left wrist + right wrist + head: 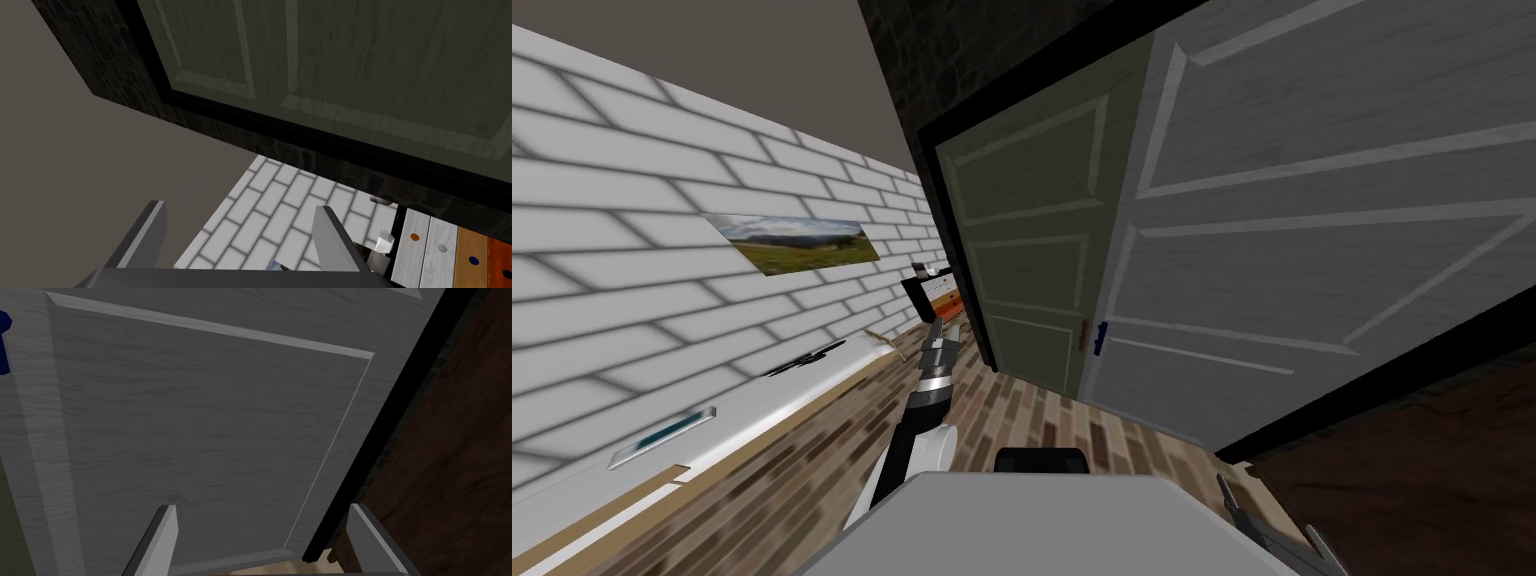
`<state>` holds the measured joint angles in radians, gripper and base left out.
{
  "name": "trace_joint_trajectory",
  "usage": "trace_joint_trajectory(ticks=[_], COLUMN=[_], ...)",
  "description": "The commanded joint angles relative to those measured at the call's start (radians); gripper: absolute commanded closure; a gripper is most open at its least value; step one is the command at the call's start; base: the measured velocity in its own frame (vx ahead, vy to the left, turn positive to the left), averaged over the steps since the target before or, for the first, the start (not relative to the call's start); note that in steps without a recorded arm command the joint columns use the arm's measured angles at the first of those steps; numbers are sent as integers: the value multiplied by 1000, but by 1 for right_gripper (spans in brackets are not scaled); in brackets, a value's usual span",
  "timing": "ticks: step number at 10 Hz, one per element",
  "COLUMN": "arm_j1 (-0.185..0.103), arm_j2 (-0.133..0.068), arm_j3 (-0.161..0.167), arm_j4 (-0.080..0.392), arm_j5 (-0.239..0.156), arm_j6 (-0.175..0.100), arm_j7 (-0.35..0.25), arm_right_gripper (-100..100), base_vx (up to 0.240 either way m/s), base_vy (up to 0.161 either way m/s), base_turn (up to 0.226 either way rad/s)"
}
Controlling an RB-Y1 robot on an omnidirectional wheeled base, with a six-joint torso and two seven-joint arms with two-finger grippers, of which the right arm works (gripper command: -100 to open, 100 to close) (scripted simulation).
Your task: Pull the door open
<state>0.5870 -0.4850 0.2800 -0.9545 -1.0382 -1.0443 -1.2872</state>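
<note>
**A:** What is the setting?

**B:** A room with a plank floor (pixel 812 470). A white brick wall (pixel 612 250) splays across the left of the head view, and dark walls close off the top and the lower right.

**A:** Where is the door?

**B:** It takes up the upper right of the head view, a double door in a black frame (pixel 392 418). The white leaf (pixel 1312 220) is the large one on the right, and the green leaf (pixel 1022 240) is the narrower one to its left. They meet near the middle of the picture. There a blue handle (pixel 1101 338) on the white leaf sits just beside an orange-brown handle (pixel 1083 335) on the green one. I cannot tell whether either leaf is ajar.

**A:** And the hands?

**B:** The right gripper (pixel 265 538) faces the white leaf's lower panel. Its fingers are spread wide with nothing between them, and the blue handle is well apart from it, at the upper left edge of its wrist view. The left gripper (pixel 942 335) reaches out left of centre in the head view, near the green leaf's frame. It is just as widely spread and holds nothing.

**A:** What else is around?

**B:** A landscape picture (pixel 797 243) hangs on the brick wall above a long white shelf (pixel 762 400). A small cabinet (pixel 450 255) with coloured fronts stands beyond the left gripper, at the lower right of its wrist view.
</note>
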Motion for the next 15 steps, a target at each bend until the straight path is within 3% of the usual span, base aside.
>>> trace_joint_trajectory(ticks=[1,7,13,14,15], arm_j1=[-25,-108,-201,-195,-195], arm_j2=[-2,7,29,30,30], arm_j3=[1,21,51,52,52], arm_j4=[2,-26,-74,-51,-51], arm_j5=[3,23,50,51,51], arm_j6=[5,13,20,10,10], arm_j7=[-9,-28,-36,-44,-44], arm_right_gripper=[-100,-100,-100,-100,100], base_vx=[207,190,209,102,-15], base_vy=[-25,-32,8,10,2], base_turn=[86,97,124,17,-12])
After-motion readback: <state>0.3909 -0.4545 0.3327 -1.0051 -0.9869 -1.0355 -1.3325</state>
